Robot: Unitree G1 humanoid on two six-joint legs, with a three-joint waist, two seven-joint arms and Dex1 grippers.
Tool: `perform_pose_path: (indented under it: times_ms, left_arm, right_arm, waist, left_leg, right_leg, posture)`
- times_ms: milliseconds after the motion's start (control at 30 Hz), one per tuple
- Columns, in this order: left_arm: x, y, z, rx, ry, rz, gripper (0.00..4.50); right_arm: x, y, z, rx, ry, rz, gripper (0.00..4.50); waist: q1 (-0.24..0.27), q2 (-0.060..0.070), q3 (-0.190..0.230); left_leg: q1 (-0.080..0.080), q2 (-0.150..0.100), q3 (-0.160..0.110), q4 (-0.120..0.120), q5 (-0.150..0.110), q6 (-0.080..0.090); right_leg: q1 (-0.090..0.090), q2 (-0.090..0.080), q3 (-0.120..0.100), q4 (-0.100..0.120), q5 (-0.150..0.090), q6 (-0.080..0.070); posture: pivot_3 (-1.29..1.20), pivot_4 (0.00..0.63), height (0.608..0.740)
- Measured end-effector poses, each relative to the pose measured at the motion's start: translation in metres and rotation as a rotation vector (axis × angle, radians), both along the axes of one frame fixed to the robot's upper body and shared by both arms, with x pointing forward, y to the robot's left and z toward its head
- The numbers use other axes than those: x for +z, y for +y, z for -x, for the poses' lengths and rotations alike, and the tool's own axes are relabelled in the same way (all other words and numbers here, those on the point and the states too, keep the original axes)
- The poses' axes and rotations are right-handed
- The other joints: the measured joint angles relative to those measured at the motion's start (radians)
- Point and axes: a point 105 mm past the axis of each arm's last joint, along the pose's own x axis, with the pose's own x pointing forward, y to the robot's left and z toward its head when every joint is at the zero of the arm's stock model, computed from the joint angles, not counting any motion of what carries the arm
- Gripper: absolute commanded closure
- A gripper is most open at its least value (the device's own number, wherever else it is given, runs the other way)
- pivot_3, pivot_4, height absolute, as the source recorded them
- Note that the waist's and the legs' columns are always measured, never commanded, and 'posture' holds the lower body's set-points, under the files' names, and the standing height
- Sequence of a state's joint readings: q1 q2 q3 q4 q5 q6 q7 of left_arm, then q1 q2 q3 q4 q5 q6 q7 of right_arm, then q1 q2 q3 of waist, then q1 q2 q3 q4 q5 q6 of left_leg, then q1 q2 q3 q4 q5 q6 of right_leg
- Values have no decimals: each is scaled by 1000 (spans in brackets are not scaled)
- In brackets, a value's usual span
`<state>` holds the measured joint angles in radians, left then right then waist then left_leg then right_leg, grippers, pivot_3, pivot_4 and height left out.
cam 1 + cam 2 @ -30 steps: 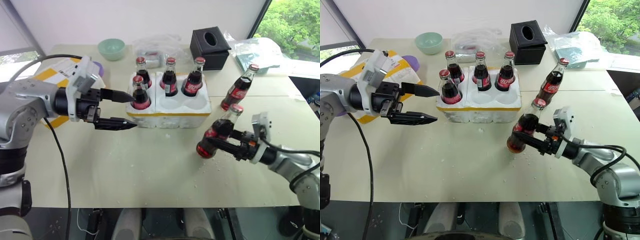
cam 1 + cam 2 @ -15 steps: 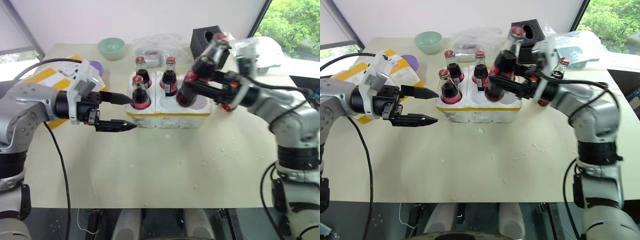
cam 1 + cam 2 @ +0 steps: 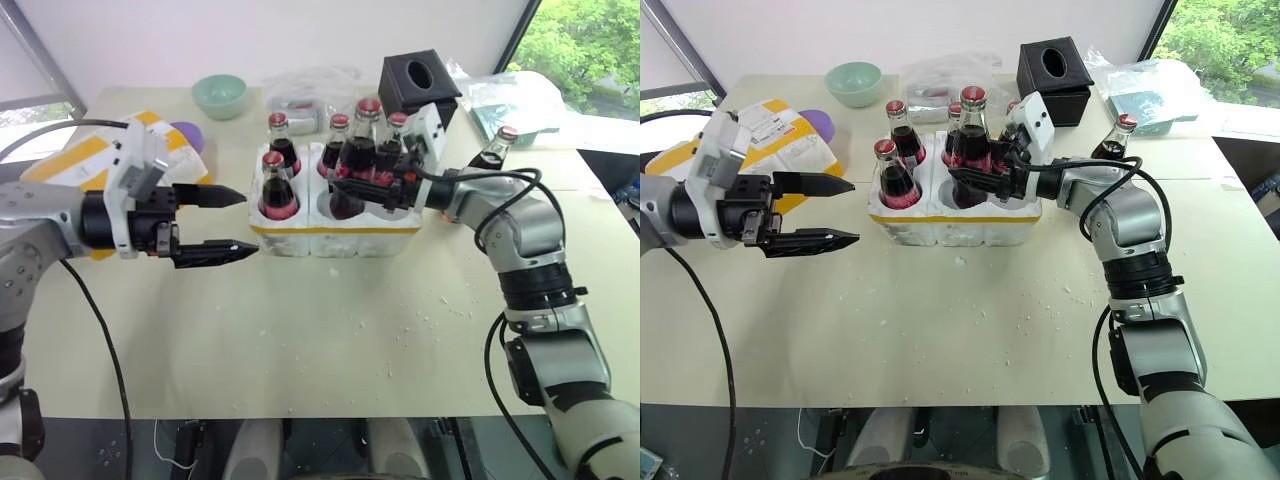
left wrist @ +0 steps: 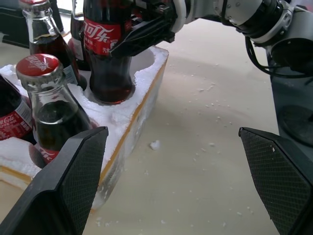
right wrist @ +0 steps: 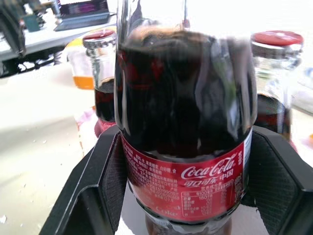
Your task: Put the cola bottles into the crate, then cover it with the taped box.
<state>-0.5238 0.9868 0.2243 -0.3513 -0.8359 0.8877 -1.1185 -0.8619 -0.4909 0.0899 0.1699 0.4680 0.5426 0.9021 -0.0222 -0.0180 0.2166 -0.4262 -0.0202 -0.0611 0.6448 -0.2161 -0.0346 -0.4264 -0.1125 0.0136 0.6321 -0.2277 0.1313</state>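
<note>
Over the low white foam crate [image 3: 400, 215], the right gripper [image 3: 362, 187] clamps a dark glass cola bottle [image 3: 358, 160] at its label, base entering a front well; smooth, heavy glass likely needs this firm mid-body hold. Left gripper [image 3: 228, 220] stands open nearby.

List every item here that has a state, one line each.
Held cola bottle: upright, base in the crate's front middle well, gripped.
Crate: four bottles seated, front right well empty.
Sixth bottle: standing on table.
Left end effector: open.
Right end effector: shut on bottle.
</note>
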Motion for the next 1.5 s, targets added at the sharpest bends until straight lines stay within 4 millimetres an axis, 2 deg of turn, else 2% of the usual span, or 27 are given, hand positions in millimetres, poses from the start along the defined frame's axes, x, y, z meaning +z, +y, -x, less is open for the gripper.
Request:
perform_pose_path:
  times_ms: [167,300,367,433,667,800,1000,1200,1267,1367,1500]
  left_arm:
    - [0,-1,0,11,-6,3,0]
    - [0,-1,0,16,-9,9,0]
    - [1,-2,0,17,-9,11,0]
    - [1,-1,0,21,-10,12,0]
    - [2,-3,-1,16,-17,16,0]
    - [5,-6,-3,6,-25,27,0]
    - [7,-9,-7,-17,-22,39,0]
    - [6,-14,-13,-57,-22,39,0]
    - [6,-15,-16,-64,-24,40,0]
    - [7,-17,-19,-77,-32,41,0]
    - [9,-18,-22,-79,-50,51,0]
  right_arm:
    - [-16,17,0,49,39,18,1742]
    - [-22,20,-4,40,48,25,1742]
    - [-29,21,-7,33,65,46,688]
    - [-35,24,-8,40,87,43,42]
    - [-35,25,-5,56,83,45,42]
    - [-35,20,3,45,71,40,42]
    - [-34,-22,18,-62,74,48,42]
    - [-31,-80,55,-242,97,50,42]
    - [-29,-99,62,-323,92,54,42]
    - [-26,-128,66,-466,100,22,42]
    - [-30,-153,65,-614,114,-54,42]
  waist:
    - [-2,0,0]
    - [-4,0,0]
    - [-8,0,0]
    - [-15,0,0]
    - [-21,0,0]
    - [-17,0,0]
    - [-11,0,0]
    - [1,0,0]
    - [4,0,0]
    - [6,-1,0]
    - [4,-1,0]
  left_leg:
    - [0,0,0,0,0,0]
    - [0,0,0,0,0,0]
    - [0,0,0,0,0,0]
    - [0,0,0,0,0,0]
    - [1,0,0,0,0,0]
    - [0,0,0,0,0,0]
    - [0,0,0,1,0,0]
    - [0,0,0,1,0,0]
    - [0,0,0,1,0,0]
    - [1,0,0,2,0,0]
    - [1,0,1,2,0,0]
  right_leg:
    - [0,0,0,0,0,0]
    - [0,0,0,0,0,0]
    - [0,0,0,0,0,0]
    - [0,0,0,0,0,0]
    - [0,0,0,1,0,0]
    - [0,0,0,1,0,0]
    - [0,0,0,0,0,0]
    - [1,0,0,0,0,0]
    - [1,0,0,0,0,0]
    - [2,0,1,-1,0,-1]
    - [2,0,1,-1,0,-1]
  posture:
    - [0,150,737]
    - [0,150,737]
    - [0,150,737]
    - [0,150,737]
    - [0,150,737]
    - [0,150,737]
    - [0,150,737]
    - [0,150,737]
    - [0,150,737]
    - [0,150,737]
    - [0,150,737]
